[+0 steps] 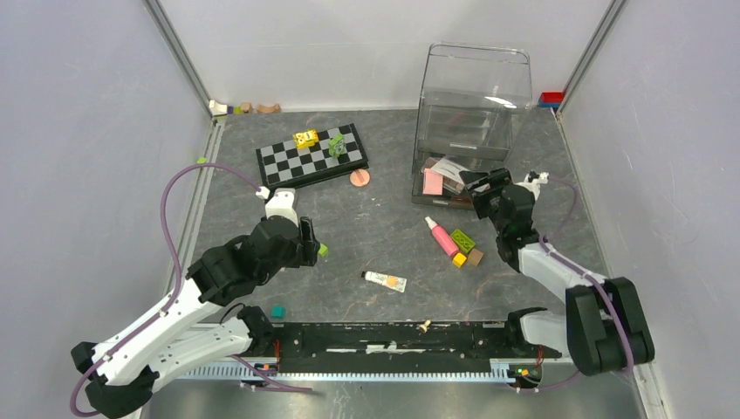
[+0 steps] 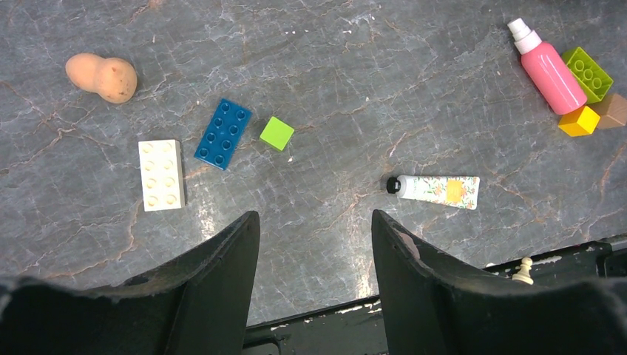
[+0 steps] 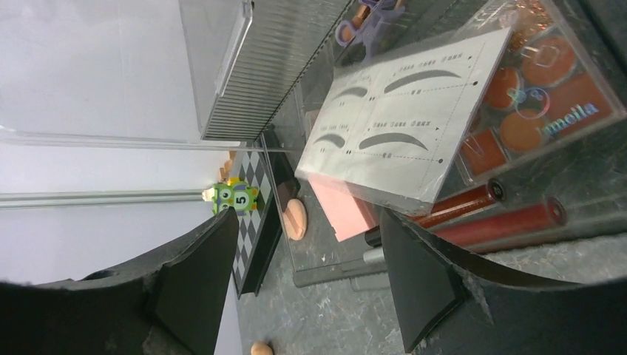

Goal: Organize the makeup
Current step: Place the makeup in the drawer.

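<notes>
The makeup is split between the table and a drawer. A pink spray bottle point(image 1: 442, 236) point(image 2: 547, 68) and a cream floral tube point(image 1: 385, 280) point(image 2: 436, 189) lie on the table centre. In the open drawer point(image 1: 421, 199) I see a white card of brow shapes point(image 3: 410, 122), a brown-pink palette point(image 3: 547, 96), two red-brown pencils point(image 3: 480, 203), a pink pad point(image 3: 344, 211) and a purple curler point(image 3: 377, 18). My right gripper point(image 1: 482, 188) point(image 3: 309, 218) stands open at the drawer's front, holding nothing. My left gripper point(image 1: 311, 243) point(image 2: 314, 214) hovers open over bare table. A peach sponge point(image 2: 101, 77) lies beyond it.
The clear drawer organiser point(image 1: 476, 96) stands at the back right. The chessboard point(image 1: 311, 155) with toy blocks lies at the back centre, a round peach sponge point(image 1: 359, 178) beside it. Loose bricks: white point(image 2: 161, 174), blue point(image 2: 223, 134), a green cube point(image 2: 276, 134), and a cluster point(image 1: 465, 249) by the pink bottle.
</notes>
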Robot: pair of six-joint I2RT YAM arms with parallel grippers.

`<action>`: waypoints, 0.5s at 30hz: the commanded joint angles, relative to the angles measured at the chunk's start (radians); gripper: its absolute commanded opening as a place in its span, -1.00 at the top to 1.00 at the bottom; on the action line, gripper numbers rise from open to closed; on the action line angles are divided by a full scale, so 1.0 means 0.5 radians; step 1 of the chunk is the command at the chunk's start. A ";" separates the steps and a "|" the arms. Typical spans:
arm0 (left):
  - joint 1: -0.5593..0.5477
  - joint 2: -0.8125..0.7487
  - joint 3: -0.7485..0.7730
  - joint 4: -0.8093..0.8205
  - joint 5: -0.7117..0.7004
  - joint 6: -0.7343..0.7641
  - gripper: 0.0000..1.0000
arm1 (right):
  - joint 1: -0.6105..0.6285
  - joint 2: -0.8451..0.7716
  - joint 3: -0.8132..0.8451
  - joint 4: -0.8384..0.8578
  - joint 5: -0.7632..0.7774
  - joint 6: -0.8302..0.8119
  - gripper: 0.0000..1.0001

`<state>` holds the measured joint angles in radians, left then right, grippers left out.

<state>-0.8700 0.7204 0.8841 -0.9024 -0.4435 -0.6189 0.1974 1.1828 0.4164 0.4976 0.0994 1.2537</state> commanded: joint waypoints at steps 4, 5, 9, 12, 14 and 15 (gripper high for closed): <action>0.008 -0.003 -0.004 0.065 -0.030 0.072 -0.29 | -0.096 0.311 0.312 0.020 -0.298 -0.064 -0.52; 0.007 -0.005 -0.004 0.065 -0.031 0.072 -0.29 | -0.112 0.339 0.346 0.020 -0.334 -0.068 -0.53; 0.009 -0.003 -0.007 0.065 -0.037 0.072 -0.29 | -0.134 0.352 0.418 -0.015 -0.416 -0.103 -0.57; 0.007 0.000 -0.007 0.067 -0.040 0.072 -0.29 | -0.141 0.312 0.412 -0.066 -0.483 -0.115 -0.59; 0.007 0.005 -0.007 0.068 -0.037 0.072 -0.29 | -0.143 0.271 0.385 -0.057 -0.523 -0.119 -0.60; 0.007 0.008 -0.007 0.067 -0.036 0.075 -0.29 | -0.144 0.250 0.370 -0.051 -0.532 -0.135 -0.59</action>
<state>-0.8700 0.7212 0.8833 -0.9024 -0.4431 -0.6186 0.1299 1.3571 0.5911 0.4709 -0.1043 1.2205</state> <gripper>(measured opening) 0.644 0.797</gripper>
